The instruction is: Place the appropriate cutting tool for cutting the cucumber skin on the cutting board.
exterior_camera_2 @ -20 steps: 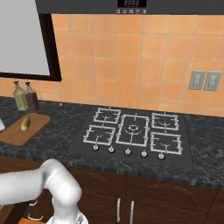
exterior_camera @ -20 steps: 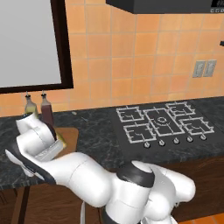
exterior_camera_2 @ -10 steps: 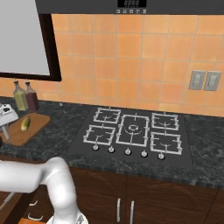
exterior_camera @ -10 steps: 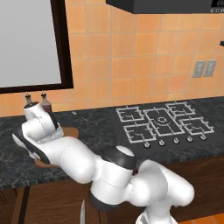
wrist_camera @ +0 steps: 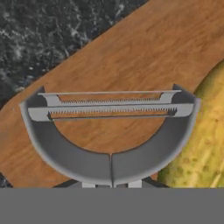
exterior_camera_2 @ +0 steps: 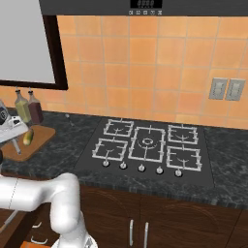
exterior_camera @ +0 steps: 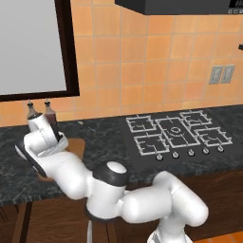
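Writing: I read none. A display on the dark range hood (exterior_camera_2: 145, 5) shows pale digits too small for me to make out.
Arm pose: from the left base view I see the white arm reaching far left and low over the black speckled stone counter (exterior_camera: 102, 137), wrist bent down above the flat brown wooden cutting board (exterior_camera: 76, 146). In the right base view the hand sits at the left edge, over the board (exterior_camera_2: 41, 138).
Pincer: the two-finger gripper (wrist_camera: 111, 183) is clamped on the small grey metal peeler (wrist_camera: 109, 131); its handle runs down out of the hand view between the finger tips, though the tips themselves are mostly cut off, so I take the grip from that.
Peeler: rounded head with a toothed double blade, facing straight away from the hand, over the board (wrist_camera: 131, 57); I cannot tell whether it touches the wood.
Cucumber: the stubby yellow-green cucumber (wrist_camera: 203, 140) lies on the board, just beside the peeler head (exterior_camera_2: 28, 137).
Nearby: two glass bottles (exterior_camera_2: 28, 106), one dark and one yellow-green, stand behind the board; a black gas hob with grey grates (exterior_camera_2: 147, 147) lies well apart.
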Tool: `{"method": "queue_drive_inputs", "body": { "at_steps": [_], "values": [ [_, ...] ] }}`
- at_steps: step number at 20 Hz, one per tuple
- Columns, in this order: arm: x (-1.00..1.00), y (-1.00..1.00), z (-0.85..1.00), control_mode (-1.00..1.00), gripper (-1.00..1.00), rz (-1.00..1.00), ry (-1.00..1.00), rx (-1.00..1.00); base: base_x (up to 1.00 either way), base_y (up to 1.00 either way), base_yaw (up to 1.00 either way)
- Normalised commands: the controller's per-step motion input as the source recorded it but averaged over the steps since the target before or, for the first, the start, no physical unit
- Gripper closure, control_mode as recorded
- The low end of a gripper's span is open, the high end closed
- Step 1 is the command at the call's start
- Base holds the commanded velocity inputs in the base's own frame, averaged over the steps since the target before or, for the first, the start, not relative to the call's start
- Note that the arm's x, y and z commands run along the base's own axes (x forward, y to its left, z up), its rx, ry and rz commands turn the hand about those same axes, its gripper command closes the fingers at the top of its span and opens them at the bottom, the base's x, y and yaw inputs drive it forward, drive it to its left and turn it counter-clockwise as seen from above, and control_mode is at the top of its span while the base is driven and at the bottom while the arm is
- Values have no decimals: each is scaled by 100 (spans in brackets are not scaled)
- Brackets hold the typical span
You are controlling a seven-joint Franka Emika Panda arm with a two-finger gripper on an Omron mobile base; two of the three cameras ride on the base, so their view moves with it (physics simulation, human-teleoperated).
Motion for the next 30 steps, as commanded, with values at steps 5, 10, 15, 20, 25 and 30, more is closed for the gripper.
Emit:
{"method": "queue_drive_inputs", "body": {
  "at_steps": [5, 10, 15, 20, 25, 30],
  "values": [
    [5, 6, -44, -100, -100, 0, -4, 0, 0, 0, 0],
    [-21, 0, 25, -100, -100, 0, -15, 0, 0, 0, 0],
    [-40, -22, 77, -100, -100, 0, -22, 0, 0, 0, 0],
    [-20, -75, 46, -100, -100, 0, -23, 5, 0, 0, 0],
    [-43, -93, 16, -100, -100, 0, -24, 12, 0, 0, 0],
    [-25, -99, 22, -100, -100, 0, -21, 13, 0, 0, 0]
  ]
}}
